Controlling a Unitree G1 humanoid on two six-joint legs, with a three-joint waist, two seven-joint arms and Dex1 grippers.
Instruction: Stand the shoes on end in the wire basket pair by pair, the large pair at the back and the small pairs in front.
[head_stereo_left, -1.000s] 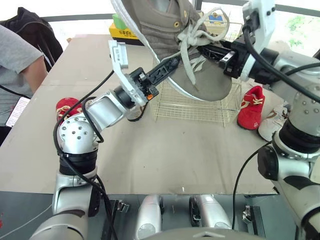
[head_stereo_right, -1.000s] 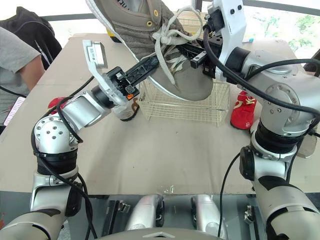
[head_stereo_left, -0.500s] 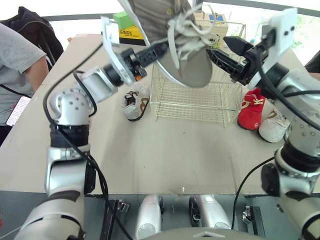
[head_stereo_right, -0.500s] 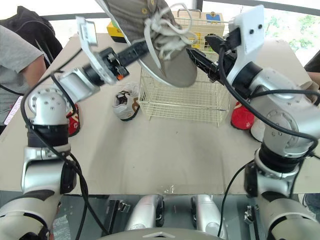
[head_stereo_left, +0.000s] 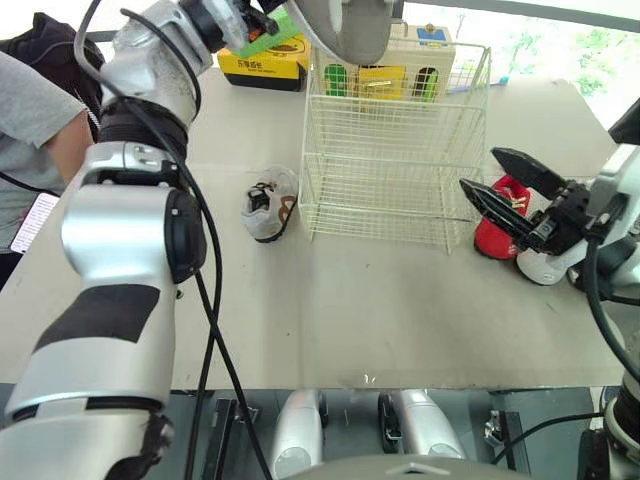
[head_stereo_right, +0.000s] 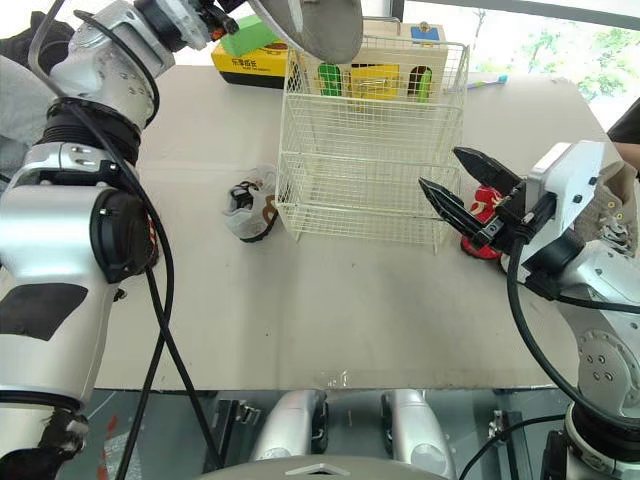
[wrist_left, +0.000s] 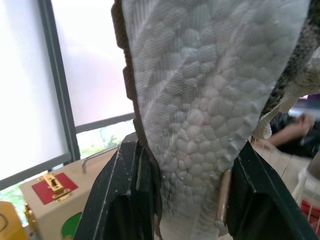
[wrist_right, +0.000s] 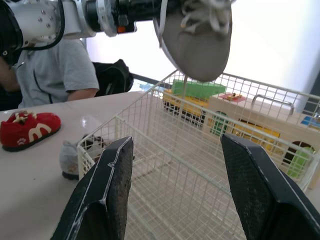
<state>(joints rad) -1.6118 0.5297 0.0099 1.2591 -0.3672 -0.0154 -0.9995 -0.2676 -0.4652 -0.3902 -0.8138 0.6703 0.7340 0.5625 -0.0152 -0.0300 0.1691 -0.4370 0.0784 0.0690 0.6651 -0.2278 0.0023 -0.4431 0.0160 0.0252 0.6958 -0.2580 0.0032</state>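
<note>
With the left claw (wrist_left: 186, 150) clamped on the large grey shoe (head_stereo_right: 310, 20), hung end-down high above the back of the empty wire basket (head_stereo_left: 385, 200), the next move is likely a straight lowering inside the rear rim, while the right claw (head_stereo_right: 440, 168) gapes empty beside the basket's right wall.

large shoe (wrist_left: 200, 100): grey-brown upper, white scale-pattern sole. wire basket (head_stereo_left: 390, 160) cream. beside right tool (head_stereo_left: 481, 168): red shoe (head_stereo_left: 497, 240), white shoe (head_stereo_left: 545, 262). counter (head_stereo_left: 400, 300) beige.
</note>
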